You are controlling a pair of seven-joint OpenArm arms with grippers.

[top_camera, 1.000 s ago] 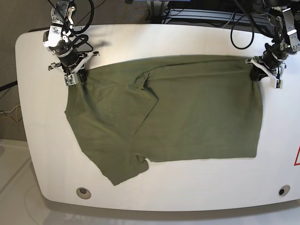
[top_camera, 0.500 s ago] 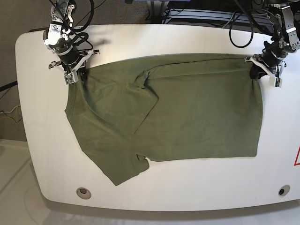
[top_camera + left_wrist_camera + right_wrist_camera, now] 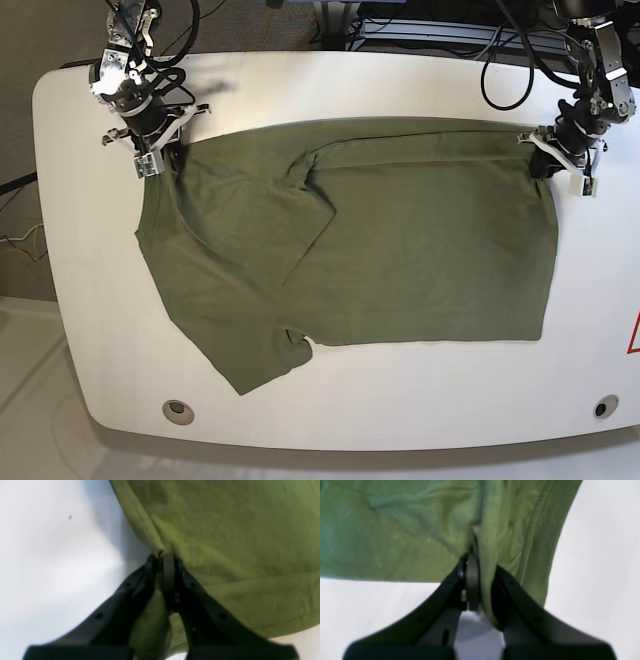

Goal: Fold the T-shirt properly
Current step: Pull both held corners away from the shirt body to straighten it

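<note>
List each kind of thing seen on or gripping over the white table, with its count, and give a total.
T-shirt: 1
Claws: 2, left claw and right claw, each shut on the T-shirt
Total: 3

Both wrist views are showing soft, blurred cloth, and the T-shirt (image 3: 237,542) is running off the top and right edges of the left wrist view. The fold pinched in the left pincer (image 3: 163,562) is disappearing between its dark fingers (image 3: 210,610). The right pincer (image 3: 475,565) is likewise swallowing its fold. From the base view, the table (image 3: 400,400) is being cropped along the right edge.
</note>
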